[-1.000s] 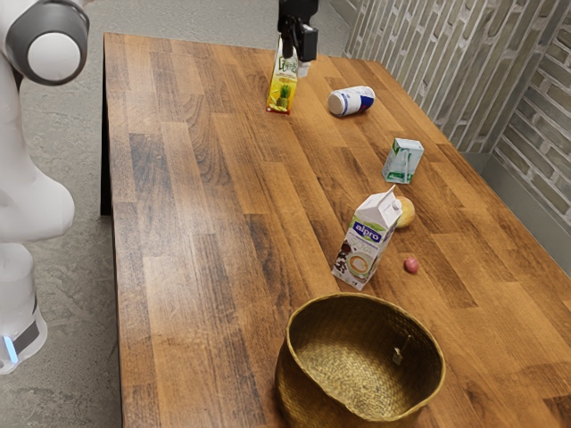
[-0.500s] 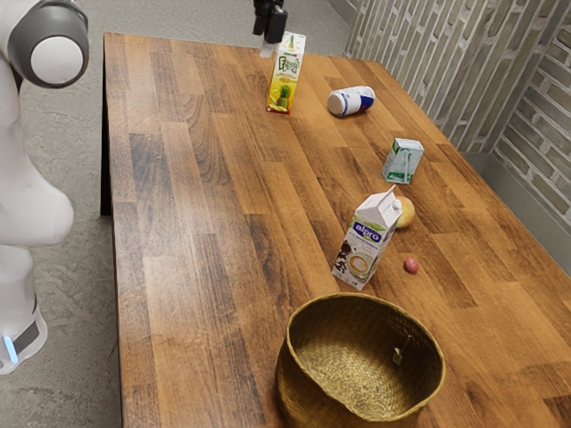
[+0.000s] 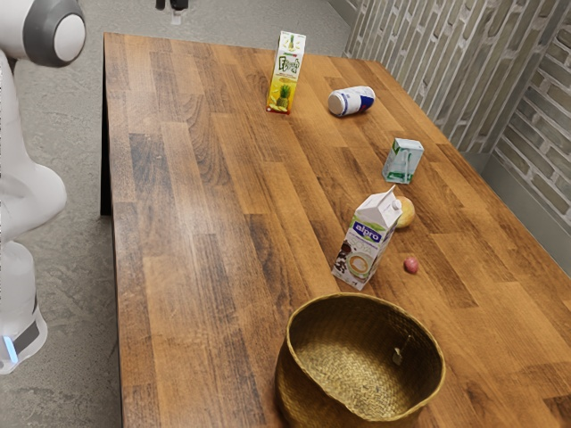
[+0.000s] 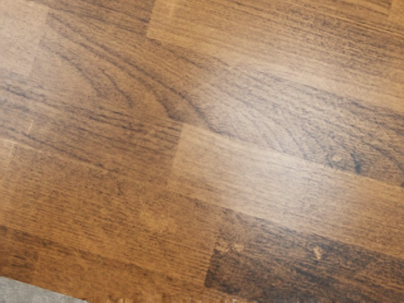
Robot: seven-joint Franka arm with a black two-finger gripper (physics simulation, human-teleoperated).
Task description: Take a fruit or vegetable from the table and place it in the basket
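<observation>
White and grey, the arm [image 3: 27, 187] rises from its base at the exterior view's left, bends at a big grey joint [image 3: 55, 36] near the upper left corner, and passes out at the top. Its gripper [image 3: 175, 5] hangs at the view's upper edge, cut off by it, pointing downward; I cannot tell whether it is spread or closed. The wrist view looks down on the brown wood of the table [image 3: 187, 259], with a corner of grey floor [image 4: 35, 291] past the edge.

Two fruits lie on the table, both outside the basket [image 3: 297, 370] and well apart from the gripper. The yellow fruit [image 3: 407, 212] is partly hidden by the milk carton [image 3: 363, 241], which stands upright. The red fruit [image 3: 411, 265], smaller, sits near that carton, on the exterior view's right of it, and closer to the basket than the yellow one. Farther up the table stand the small box [image 3: 403, 161] and the juice carton [image 3: 285, 76], with the bottle [image 3: 351, 101] on its side between them.
</observation>
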